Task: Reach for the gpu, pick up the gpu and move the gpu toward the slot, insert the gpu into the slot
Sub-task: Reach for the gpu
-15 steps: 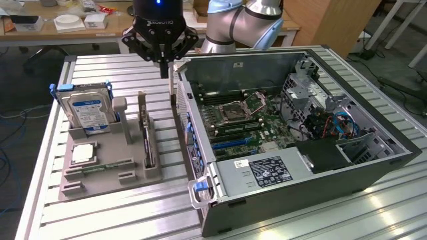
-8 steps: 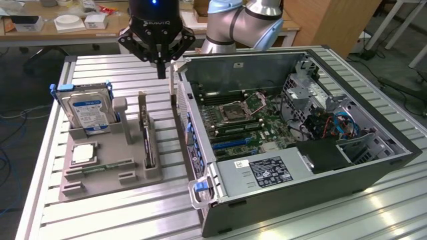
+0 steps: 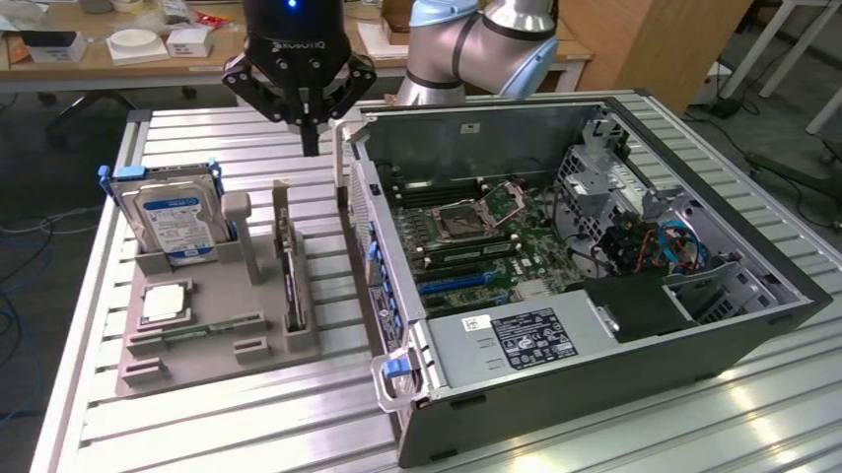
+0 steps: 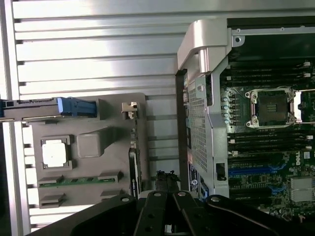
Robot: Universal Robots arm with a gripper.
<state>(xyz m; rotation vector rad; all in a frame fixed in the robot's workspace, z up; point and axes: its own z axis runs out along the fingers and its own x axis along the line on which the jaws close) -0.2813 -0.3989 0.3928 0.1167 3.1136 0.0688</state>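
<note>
Claw [image 3: 311, 150] shut, empty, nr gpu [image 3: 292, 291].

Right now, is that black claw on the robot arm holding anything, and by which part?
Nothing is held. The black gripper hangs shut and empty; the thin dark circuit card stands on edge in its grey holder, untouched.

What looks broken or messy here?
Nothing looks broken or spilled. The computer case lies on its side with its cover off, and the processor socket has its metal lid flipped up. The gpu and hard drive stand neatly in the grey holder.
</note>
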